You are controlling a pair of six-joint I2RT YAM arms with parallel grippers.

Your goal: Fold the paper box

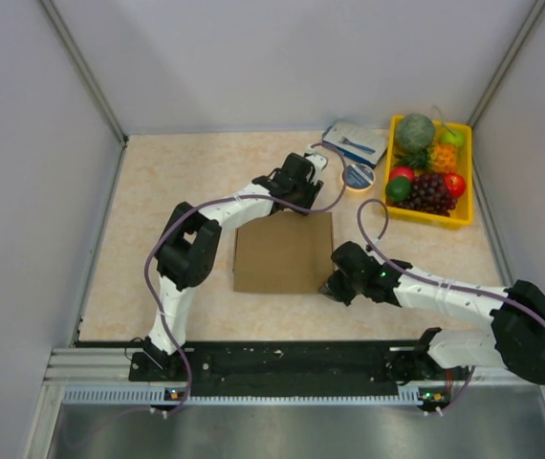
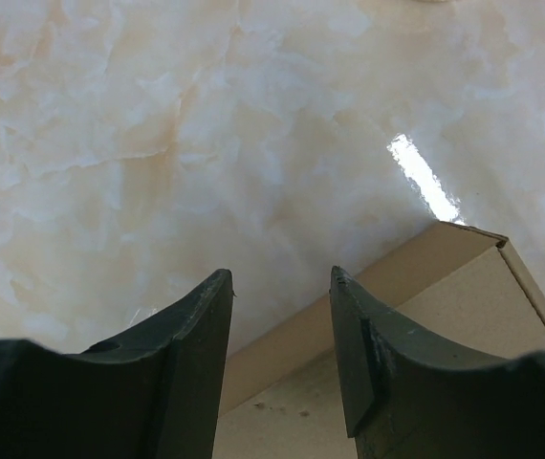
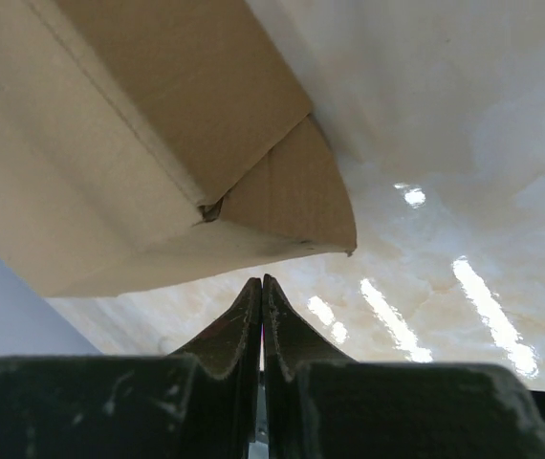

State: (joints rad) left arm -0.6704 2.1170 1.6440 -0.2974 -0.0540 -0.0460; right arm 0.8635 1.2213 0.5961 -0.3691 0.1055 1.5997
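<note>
Pale marble-look table (image 1: 158, 191), grey walls round it. The box (image 1: 282, 251) lies low in the middle of the table, plain brown. A yellow tray (image 1: 432, 221) of fruit and a small blue carton (image 1: 354, 142) sit at the far right, well apart from the box.

L gripper (image 2: 279, 287) is at the box's far edge. Its fingers (image 2: 196, 335) stand apart w/ a gap between them and pinch nothing. One box edge and a corner lie just below the tips.

R gripper (image 3: 261, 282) is by the box's near right corner. It is pressed tight together w/ nothing in it. Its wrist view shows a side flap (image 3: 301, 191) w/ a round corner sticking out just past the tips, lifted a bit off the table.

My guess at the step: get hold of an edge or flap so a side can be bent up.

What could go wrong:
- The box is light and the table looks slick. A push from the R tips could just slide the box, not lift the flap.
- R tips are closed, so they can poke but not grab. A hard poke could dent the flap.
- If L closes too soon or too high it gets air, not the edge.
- If L presses down while R pushes, the card could bend at the wrong spot and not on a crease.
</note>
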